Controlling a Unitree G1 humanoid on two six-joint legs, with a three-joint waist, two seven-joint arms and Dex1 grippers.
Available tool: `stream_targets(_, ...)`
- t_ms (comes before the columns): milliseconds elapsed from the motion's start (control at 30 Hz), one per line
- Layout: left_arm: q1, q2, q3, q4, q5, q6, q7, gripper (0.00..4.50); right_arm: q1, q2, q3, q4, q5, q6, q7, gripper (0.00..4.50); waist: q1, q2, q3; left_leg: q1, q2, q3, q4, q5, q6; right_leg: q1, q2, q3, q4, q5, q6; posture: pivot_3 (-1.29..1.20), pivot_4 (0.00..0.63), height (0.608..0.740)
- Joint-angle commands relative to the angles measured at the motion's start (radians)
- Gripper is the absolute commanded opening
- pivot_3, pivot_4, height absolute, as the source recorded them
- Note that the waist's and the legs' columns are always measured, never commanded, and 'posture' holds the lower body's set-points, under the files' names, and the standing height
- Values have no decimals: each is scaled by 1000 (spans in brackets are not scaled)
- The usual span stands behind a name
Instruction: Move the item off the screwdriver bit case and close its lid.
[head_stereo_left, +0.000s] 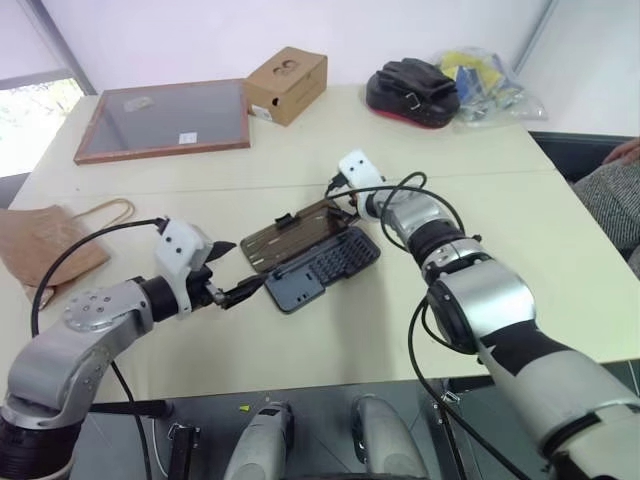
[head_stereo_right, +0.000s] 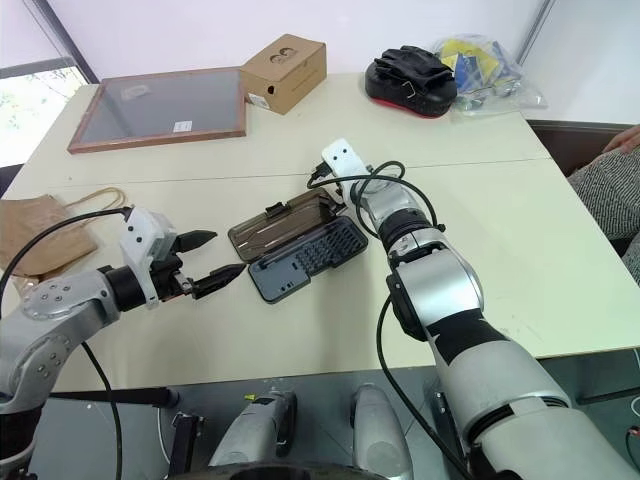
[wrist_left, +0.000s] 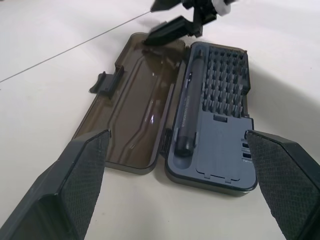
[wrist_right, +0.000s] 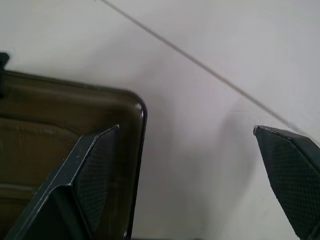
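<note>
Fingers of the right gripper (wrist_right: 187, 175) stand spread wide, one black pad (wrist_right: 92, 175) over the far corner of the lid (head_stereo_left: 290, 236) and the other over bare table beside it; nothing sits between them. Seen from the head, this gripper (head_stereo_left: 340, 196) reaches to the far end of the open screwdriver bit case (head_stereo_left: 325, 268), low over the tabletop and close to the lid's corner; whether it touches the lid cannot be told.

The left gripper (head_stereo_right: 215, 261) is likewise spread and empty, hovering just short of the case's near end, its two fingers (wrist_left: 75, 185) framing the case in the left wrist view. That view also shows the right gripper's black fingertips at the lid's far end.

The lid lies swung fully open, flat on the table (head_stereo_left: 480, 200) beside the dark base, its small black latch (wrist_left: 106, 82) on the outer long edge. The base holds a dark screwdriver handle (wrist_left: 187, 107) along the hinge side and rows of bits (wrist_left: 225, 72).

The paper bag (head_stereo_left: 40, 245), brown and crumpled with tan loop handles, lies at the table's left edge, well apart from the case and off it.

Farther back sit a wood-framed panel (head_stereo_left: 165, 118), a cardboard box (head_stereo_left: 287, 83), a black and red pad (head_stereo_left: 412, 92) and a clear plastic bag (head_stereo_left: 490, 82) with yellow and blue contents. A person's sleeve (head_stereo_left: 612, 200) shows at the right edge.
</note>
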Motion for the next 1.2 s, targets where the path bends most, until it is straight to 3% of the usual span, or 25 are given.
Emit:
stream_targets(33, -24, -1, -2, -6, 18, -24, -4, 4500, 6, 6, -1, -26, -13, 50, 16, 3952, 0, 0, 0, 0, 0, 0, 0, 0, 0, 0, 0, 0, 0, 0, 0, 0, 150, 740)
stream_targets(100, -30, -3, -5, 1, 26, -27, -7, 4500, 17, 10, 0, -32, -17, 72, 21, 3155, 0, 0, 0, 0, 0, 0, 0, 0, 0, 0, 0, 0, 0, 0, 0, 0, 150, 740)
stream_targets(300, -42, -9, -10, 10, 45, -32, -11, 4500, 32, 15, -9, -48, -15, 137, 9, 29, 6, 0, -1, 2, 0, 0, 0, 0, 0, 3, 0, 0, 0, 0, 0, 0, 150, 740)
stream_targets(567, -51, -11, 1, 23, 69, -43, -9, 4500, 38, -2, -31, -93, 1, 277, 1, 29, 8, 0, -1, 3, 0, -1, 0, 0, 0, 4, 0, -1, 0, 0, 0, 0, 150, 740)
stream_targets(733, -51, -18, 3, 25, 81, -53, 2, 4500, 52, -35, -114, -219, 52, 485, -84, 29, 15, 0, -1, 3, -1, -1, 0, 0, 0, 4, -1, -1, 0, 0, 0, 0, 150, 740)
stream_targets(900, -55, -29, -5, 35, 93, -59, 2, 4500, 129, -45, -227, -550, 108, 866, -192, 29, 33, 0, -1, 3, -1, -1, 0, 0, 0, 4, -1, -1, -1, 0, 0, 0, 150, 740)
stream_targets(1067, -85, -41, -27, 70, 110, -77, -7, 4500, 207, 13, -343, -901, 135, 1209, -269, 29, 34, 0, -1, 1, -1, -1, 0, 0, 0, 3, -1, -1, -1, 0, 0, 0, 150, 740)
stream_targets(1200, -116, -44, -42, 97, 120, -87, -23, 4500, 239, 52, -390, -1030, 149, 1324, -296, 29, 26, 0, -1, 1, 0, -1, 0, 0, 0, 1, -1, -1, 0, 0, 0, 0, 150, 740)
